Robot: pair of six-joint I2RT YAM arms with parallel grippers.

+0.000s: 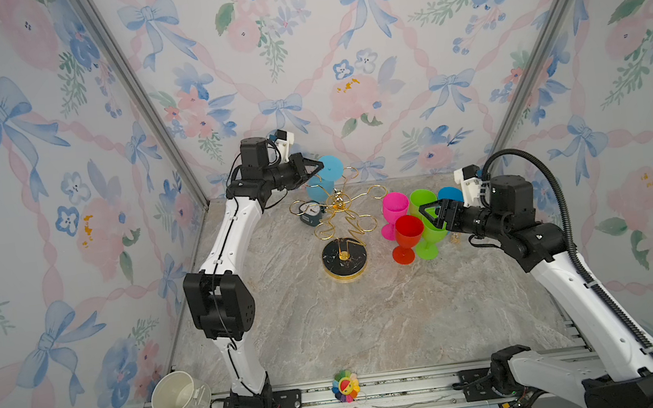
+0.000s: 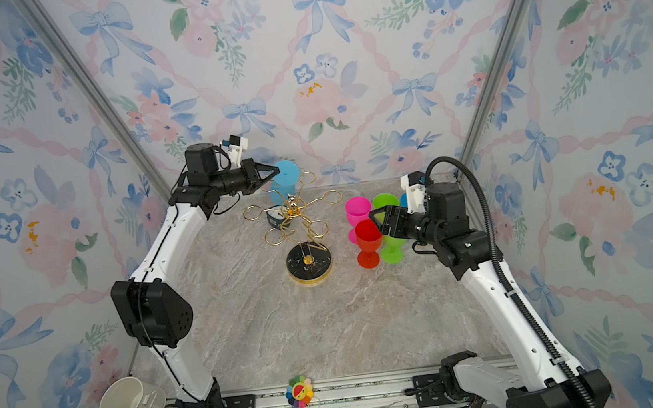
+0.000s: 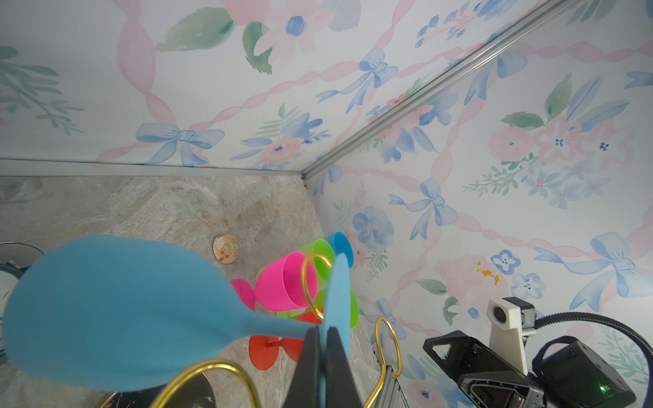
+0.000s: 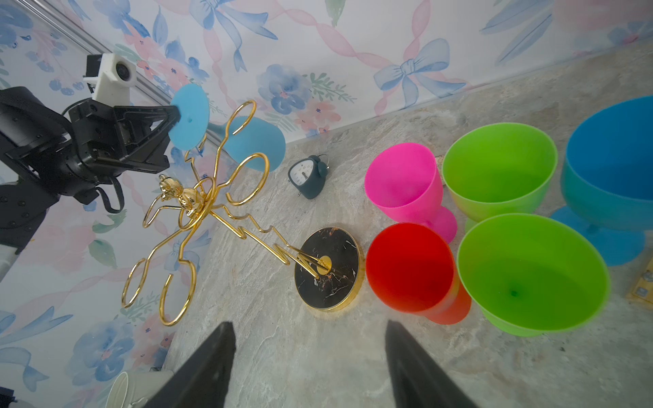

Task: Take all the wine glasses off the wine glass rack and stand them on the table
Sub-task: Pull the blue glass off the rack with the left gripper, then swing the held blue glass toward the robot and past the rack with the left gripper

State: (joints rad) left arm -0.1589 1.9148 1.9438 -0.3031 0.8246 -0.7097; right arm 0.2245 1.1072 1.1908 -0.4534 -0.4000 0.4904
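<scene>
The left arm [image 1: 244, 214] and right arm [image 1: 569, 290] are glossy white shells between boxy black joint housings, one of them [image 1: 219, 305] dotted with small holes, on flat black base plates [image 1: 288, 400]. A thin black cable [image 1: 230, 222] runs along the left arm, and a thick ribbed black hose [image 1: 563, 207] follows the right. White camera mounts [image 1: 285, 140] sit behind the black left gripper [image 1: 320, 167] and right gripper [image 1: 430, 216], whose fingers [image 4: 208, 367] are triangular.

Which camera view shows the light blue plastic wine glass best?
Right wrist view: the light blue plastic wine glass shows foot and bowl, foot pinched by the left gripper. Left wrist view: close but blurred. Both top views: small, partly behind the gripper.
</scene>
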